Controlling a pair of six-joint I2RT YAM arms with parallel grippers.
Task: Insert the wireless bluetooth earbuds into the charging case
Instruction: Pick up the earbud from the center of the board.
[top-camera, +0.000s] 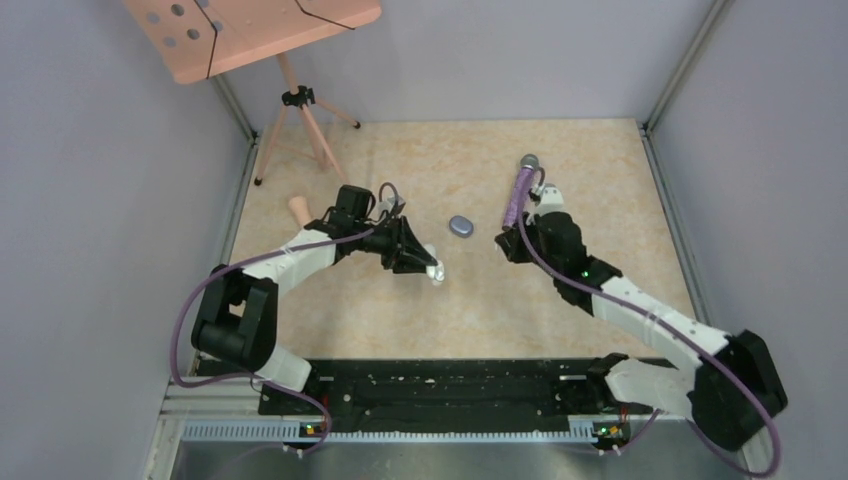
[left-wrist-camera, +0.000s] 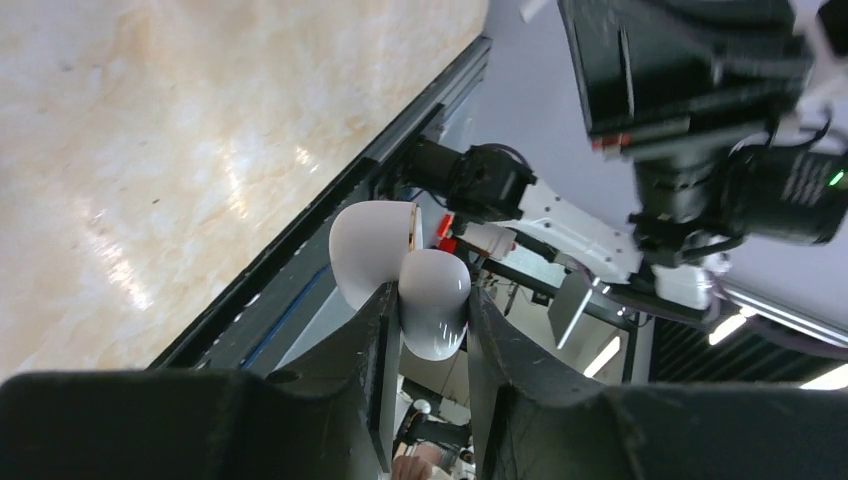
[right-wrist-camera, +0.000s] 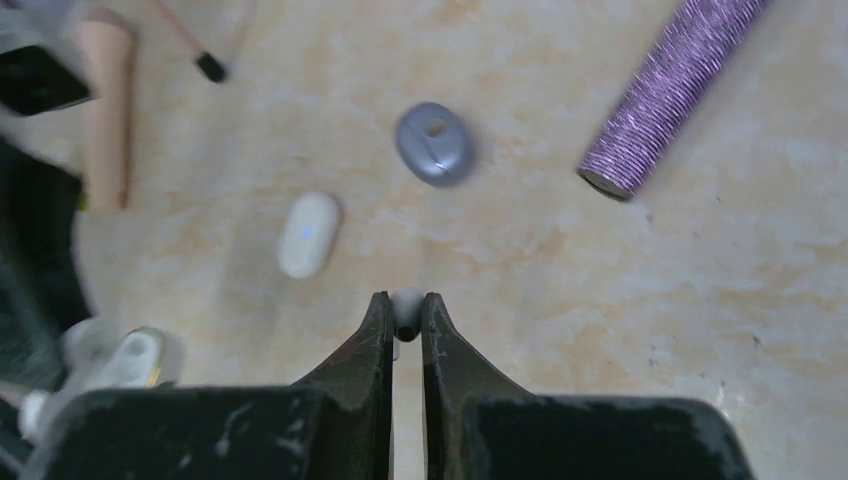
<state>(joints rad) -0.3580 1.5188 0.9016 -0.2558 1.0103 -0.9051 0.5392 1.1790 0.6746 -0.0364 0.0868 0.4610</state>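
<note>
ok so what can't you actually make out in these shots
- Case interior: left wrist view shows only the shell, clamped in the left end effector; too small from the top.
- Earbud: right wrist view shows just a sliver between the fingers of the right end effector; not findable from the top.
- Mic head: cut off by the right wrist view's top edge.

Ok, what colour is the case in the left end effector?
The case is glossy white; the left wrist view shows it best.
</note>
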